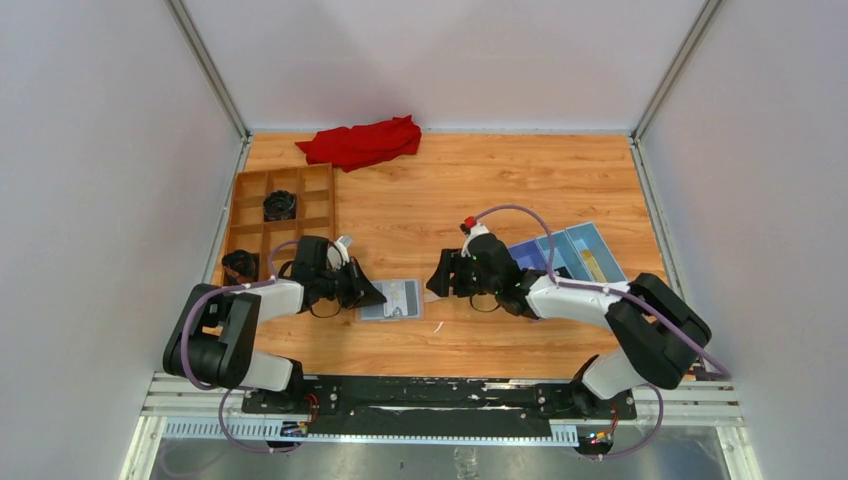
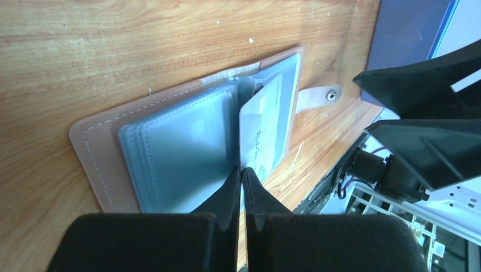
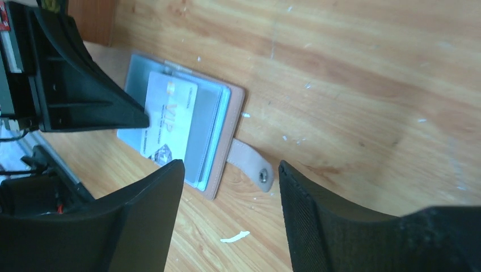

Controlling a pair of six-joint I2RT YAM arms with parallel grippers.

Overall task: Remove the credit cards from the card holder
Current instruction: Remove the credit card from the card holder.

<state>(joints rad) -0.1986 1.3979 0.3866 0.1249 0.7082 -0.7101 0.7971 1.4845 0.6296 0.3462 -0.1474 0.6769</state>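
Card holder (image 1: pixel 392 298) lay open on table (image 1: pixel 520 180), pale credit card (image 3: pixel 169 122) poking out; left gripper (image 2: pixel 241 173) jaws closed at the card's edge, right gripper (image 3: pixel 230 167) jaws wide, holding nothing, just beside it.

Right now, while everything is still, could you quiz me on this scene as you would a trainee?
1. True or false: the card holder lies open on the table.
2. Which has its fingers spread apart, the left hand or the right hand?
3. What lies at the far edge of the table? A: a red cloth. B: a cup. C: a book.

Key: 1 true. 2 the right hand. 3 A.
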